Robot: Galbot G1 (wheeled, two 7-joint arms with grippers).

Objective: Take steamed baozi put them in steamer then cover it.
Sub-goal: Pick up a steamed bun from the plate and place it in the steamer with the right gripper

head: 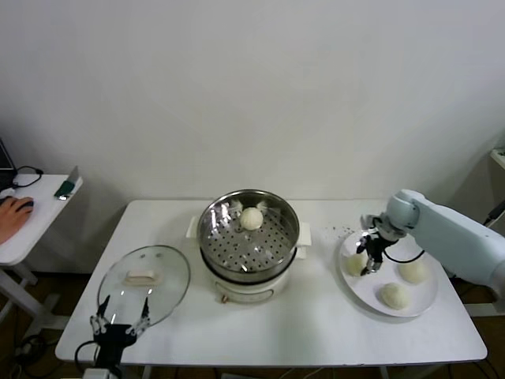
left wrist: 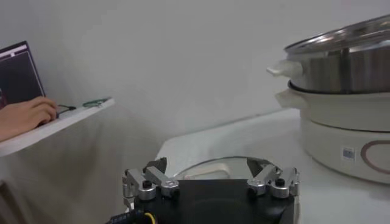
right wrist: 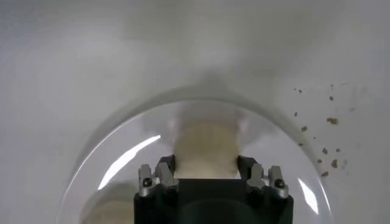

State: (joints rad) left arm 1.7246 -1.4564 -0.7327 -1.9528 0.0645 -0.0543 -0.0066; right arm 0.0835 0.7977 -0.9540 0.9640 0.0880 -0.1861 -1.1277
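**Right arm takes hold of a second bun on the plate**

You are looking down at a white desk (head: pixel 300 332) against a plain wall. In the middle stands the steamer (head: pixel 248 237), a shiny steel pot on a cream base, uncovered so buns can go in. One bun (head: pixel 252 218) already sits on its perforated tray, toward the far side, which leaves the nearer part of the tray free for the rest.

To the robot's right of the steamer lies a flat white plate (head: pixel 426 304) with three more buns. Your right gripper (head: pixel 369 259) is down over the bun (head: pixel 355 264) nearest the steamer. In the right wrist view that bun (right wrist: pixel 206 149) fills the gap between the two fingers (right wrist: pixel 159 175), and they press against its sides: they are gripping the bun, which seems to rest on the plate, not yet lifted. The other two buns (head: pixel 413 271) (head: pixel 394 295) lie just beside it, apart from the gripper. A scatter of dark crumbs (right wrist: pixel 329 140) lies on the desk past the plate's rim.

To the robot's left, the glass lid (head: pixel 145 283) lies flat on the desk with its cream handle up, likely parked there until all the buns are in. Your left gripper (head: pixel 120 322) waits at the lid's near edge, fingers spread wide and holding nothing, well placed for the covering step later.

At the far left, a person's hand (head: pixel 11 217) rests on a separate side table (head: pixel 35 221).
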